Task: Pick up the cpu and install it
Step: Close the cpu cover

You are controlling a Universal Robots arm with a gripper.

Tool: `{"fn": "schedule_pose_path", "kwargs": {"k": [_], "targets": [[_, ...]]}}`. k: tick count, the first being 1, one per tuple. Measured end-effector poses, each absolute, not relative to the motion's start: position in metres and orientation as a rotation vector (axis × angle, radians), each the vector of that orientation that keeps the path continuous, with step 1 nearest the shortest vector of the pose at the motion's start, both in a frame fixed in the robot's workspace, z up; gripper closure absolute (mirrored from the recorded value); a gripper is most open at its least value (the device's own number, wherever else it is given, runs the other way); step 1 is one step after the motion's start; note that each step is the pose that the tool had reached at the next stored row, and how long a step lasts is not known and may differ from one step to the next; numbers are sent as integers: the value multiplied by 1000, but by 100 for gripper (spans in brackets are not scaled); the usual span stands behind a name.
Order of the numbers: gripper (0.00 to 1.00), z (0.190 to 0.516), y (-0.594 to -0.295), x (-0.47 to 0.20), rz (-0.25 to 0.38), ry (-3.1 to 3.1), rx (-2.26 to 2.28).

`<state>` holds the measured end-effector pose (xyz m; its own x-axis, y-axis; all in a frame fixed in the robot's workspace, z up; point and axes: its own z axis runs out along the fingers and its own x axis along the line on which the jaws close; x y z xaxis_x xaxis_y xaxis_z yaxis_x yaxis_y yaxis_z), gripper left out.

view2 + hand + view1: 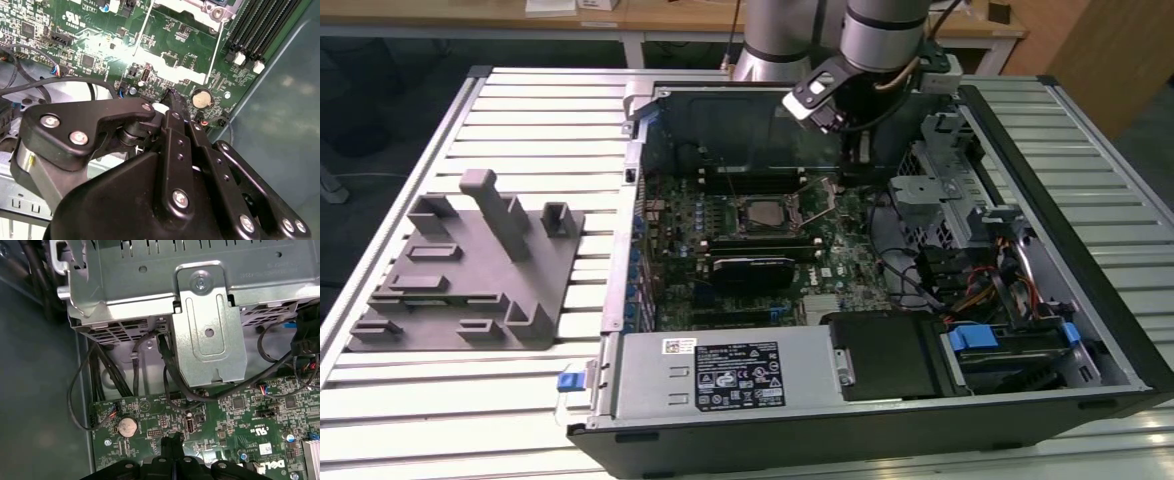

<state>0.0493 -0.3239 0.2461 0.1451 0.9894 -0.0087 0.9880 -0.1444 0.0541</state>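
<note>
**Inspector:** Position of the cpu?

**Assistant:** In the exterior view, the cpu lies flat inside the black socket frame, mid-motherboard. It is apart from the gripper. The top is a pale grey square; the rim is too small to make out.

**Inspector:** Edges and clearance?

**Assistant:** Memory slots sit close at twelve o'clock and a black cover lies near at six. The case wall stands at nine and the drive cage at three. Above the socket, the space is open.

**Inspector:** End effector?

**Assistant:** It is at two o'clock from the cpu, low over the board's edge. The fingers are pressed together on nothing, with the tips near the coin cell. A grey fixture block sits outside the case at nine o'clock.
</note>
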Motion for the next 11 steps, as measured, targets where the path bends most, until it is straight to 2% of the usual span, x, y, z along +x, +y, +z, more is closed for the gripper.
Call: {"fn": "schedule_pose_path", "kwargs": {"k": [11], "targets": [[89, 240, -324, 49, 43, 2022, 2342]]}}
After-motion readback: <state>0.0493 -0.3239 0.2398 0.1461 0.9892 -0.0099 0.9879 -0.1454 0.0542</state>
